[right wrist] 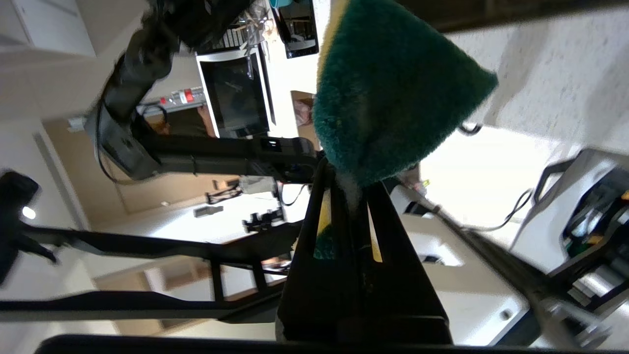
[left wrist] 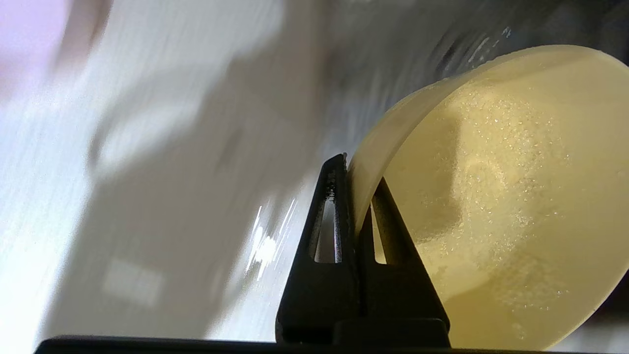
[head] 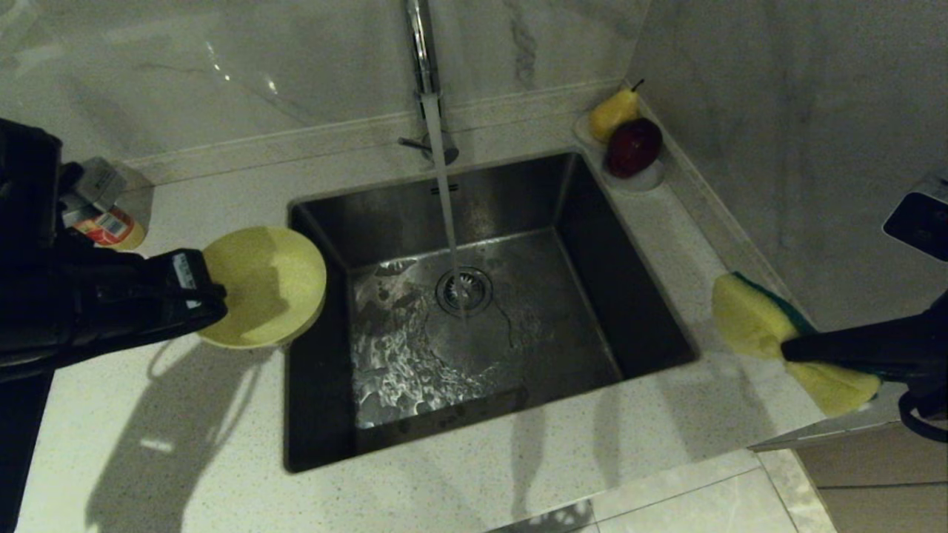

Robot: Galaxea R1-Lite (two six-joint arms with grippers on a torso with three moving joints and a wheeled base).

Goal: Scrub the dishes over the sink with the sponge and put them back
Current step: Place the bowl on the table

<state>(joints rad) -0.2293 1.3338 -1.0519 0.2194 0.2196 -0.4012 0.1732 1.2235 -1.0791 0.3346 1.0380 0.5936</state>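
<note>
Your left pincer was clamped on the rim of the yellow bowl, holding it tilted above the tabletop at the sink's left edge. Your right pincer was pinched shut on the sponge, above the tabletop's right edge.

To put the wet bowl back, you probably needed to carry it left, away from the basin, and set it down on the tabletop.

A bottle stood near the back left; a pear and a red apple sat at the sink's back right corner. Nothing blocked the way.
</note>
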